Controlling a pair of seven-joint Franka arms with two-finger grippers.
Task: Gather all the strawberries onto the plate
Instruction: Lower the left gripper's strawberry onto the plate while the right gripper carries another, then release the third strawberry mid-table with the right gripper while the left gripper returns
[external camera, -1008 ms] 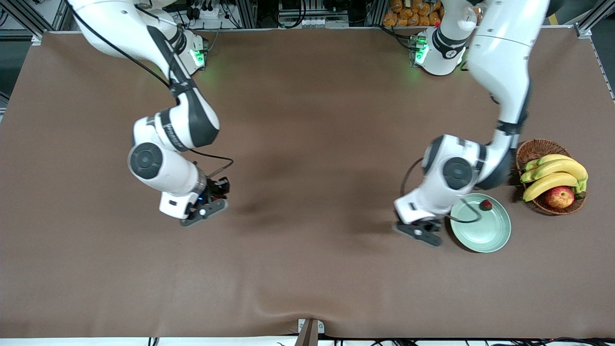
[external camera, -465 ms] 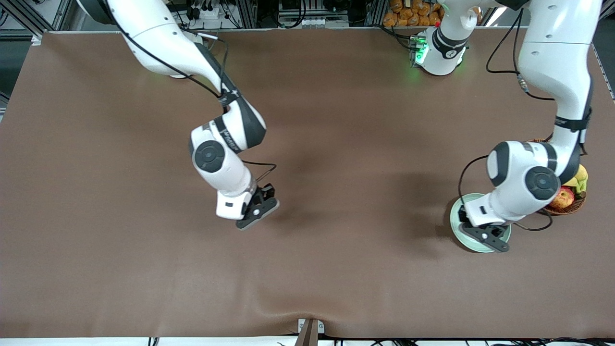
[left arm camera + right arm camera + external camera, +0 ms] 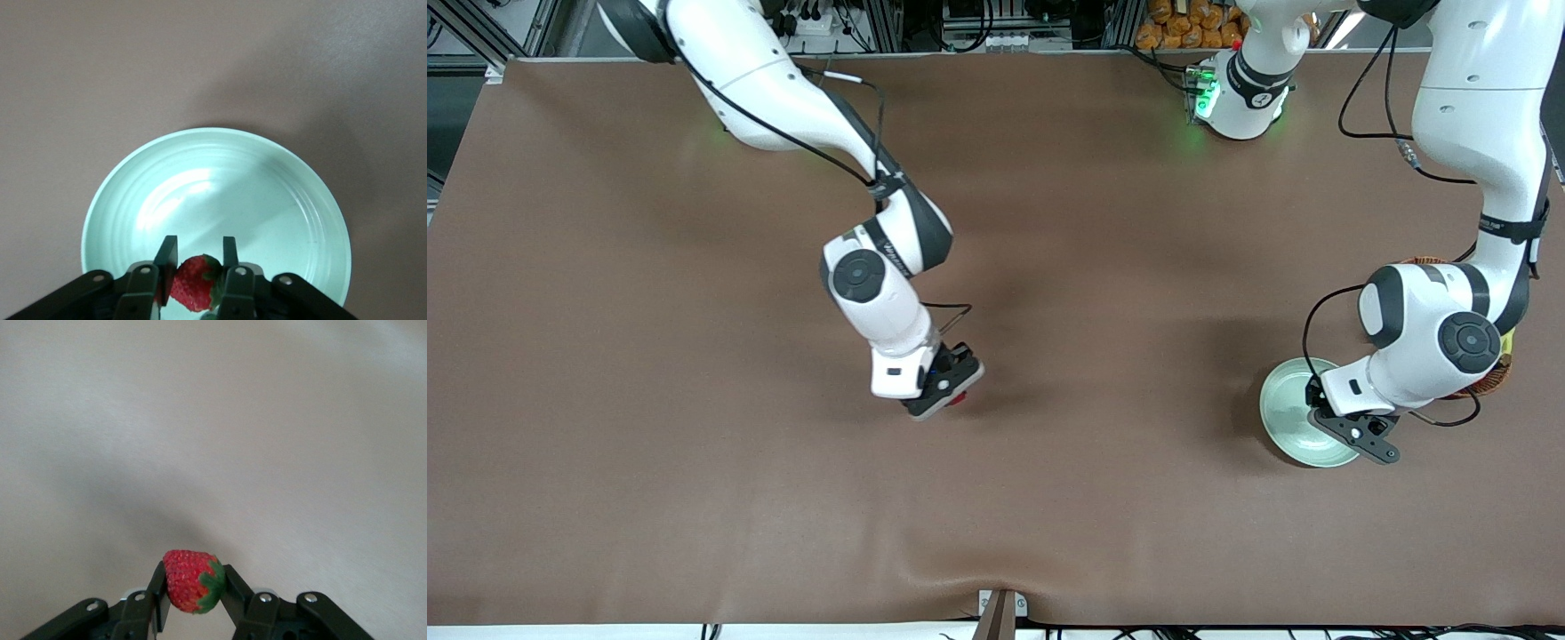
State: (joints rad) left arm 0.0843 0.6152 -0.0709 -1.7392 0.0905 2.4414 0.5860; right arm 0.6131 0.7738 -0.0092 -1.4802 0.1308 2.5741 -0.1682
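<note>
Left wrist view: the left gripper [image 3: 196,259] hangs over the glossy, ringed mint plate [image 3: 280,193], a seeded red strawberry [image 3: 193,284] between its black fingers, which seem to pinch it. The right gripper [image 3: 194,587] clamps another green-capped strawberry [image 3: 190,580] above the matte brown tablecloth [image 3: 220,433].

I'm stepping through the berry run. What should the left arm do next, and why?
Probably open the left pincer fully: its strawberry sits between the fingers right over the plate, so it should drop in. The right pincer holds another strawberry over bare table.
</note>
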